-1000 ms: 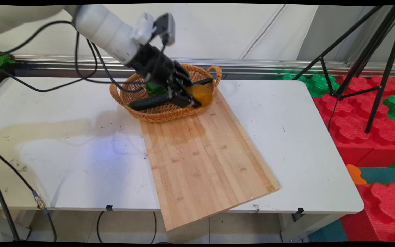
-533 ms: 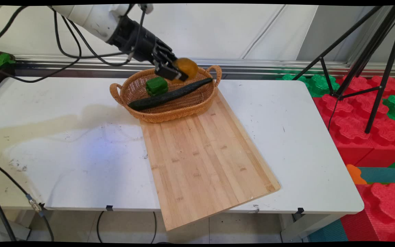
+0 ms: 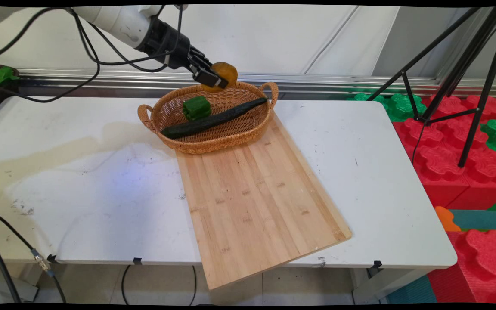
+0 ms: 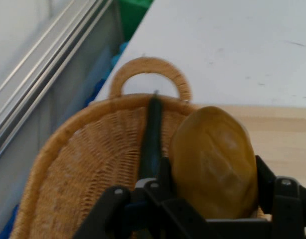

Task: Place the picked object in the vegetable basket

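My fingers (image 3: 213,79) are clamped on a round yellow-brown fruit (image 3: 222,75), one on each side of it, and I hold it in the air above the far rim of a woven basket (image 3: 170,114). In my hand view the fruit (image 4: 215,162) fills the space between my fingers (image 4: 287,199), with the basket's weave (image 4: 83,169) and one looped handle (image 4: 149,74) below and beyond it.

Inside the basket lie a long dark green cucumber (image 3: 213,120), laid slantwise from rim to rim, and a small green pepper (image 3: 196,107) just beside it on the far side. The cucumber (image 4: 152,139) shows in my hand view as a dark strip running toward the handle.

The basket stands on the far end of a pale bamboo cutting board (image 3: 256,198), which lies slantwise on the white desk (image 3: 80,206) and overhangs the desk's near edge. The desk top is scuffed, with my arm's faint tan shadow on its left part.

Behind the desk runs a metal rail below a white wall (image 3: 299,38). To the right stand the black legs of a tripod (image 3: 467,77) on large red and green foam blocks (image 3: 454,159). Black cables (image 3: 97,56) hang from my arm.
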`<state>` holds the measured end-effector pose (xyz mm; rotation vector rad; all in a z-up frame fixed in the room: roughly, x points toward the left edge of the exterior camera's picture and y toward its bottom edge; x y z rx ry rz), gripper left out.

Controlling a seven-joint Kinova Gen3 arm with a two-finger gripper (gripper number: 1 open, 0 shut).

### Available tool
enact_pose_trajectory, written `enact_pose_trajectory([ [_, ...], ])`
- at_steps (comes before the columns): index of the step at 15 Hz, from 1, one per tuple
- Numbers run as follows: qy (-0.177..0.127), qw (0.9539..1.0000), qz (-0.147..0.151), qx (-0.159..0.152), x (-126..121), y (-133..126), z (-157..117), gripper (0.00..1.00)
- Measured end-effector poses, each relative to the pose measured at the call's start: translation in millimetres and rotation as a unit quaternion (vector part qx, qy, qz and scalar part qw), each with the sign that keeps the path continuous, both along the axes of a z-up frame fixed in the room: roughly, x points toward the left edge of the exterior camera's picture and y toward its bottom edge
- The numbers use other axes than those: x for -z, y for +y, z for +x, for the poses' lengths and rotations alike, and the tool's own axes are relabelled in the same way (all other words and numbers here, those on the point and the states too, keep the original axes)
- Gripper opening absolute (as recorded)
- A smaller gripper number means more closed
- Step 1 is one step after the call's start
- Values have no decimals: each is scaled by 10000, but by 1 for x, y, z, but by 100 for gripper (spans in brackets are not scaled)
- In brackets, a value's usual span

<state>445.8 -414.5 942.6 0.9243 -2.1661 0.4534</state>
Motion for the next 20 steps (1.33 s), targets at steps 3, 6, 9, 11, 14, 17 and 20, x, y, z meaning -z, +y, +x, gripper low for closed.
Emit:
enact_pose_trajectory([
  [3, 18, 9995, 106, -314, 18, -22, 7, 0],
  [6, -9, 9985, 249, -484, 36, -40, 10, 0],
  [9, -47, 9974, 379, -611, 53, -59, 9, 0],
  [11, -84, 9964, 471, -699, 64, -74, 9, 0],
  [14, -187, 9953, 578, -751, 80, -92, 7, 0],
  [17, -388, 9953, 615, -639, 94, -105, 5, 0],
  [20, -583, 9957, 556, -464, 103, -115, 3, 0],
])
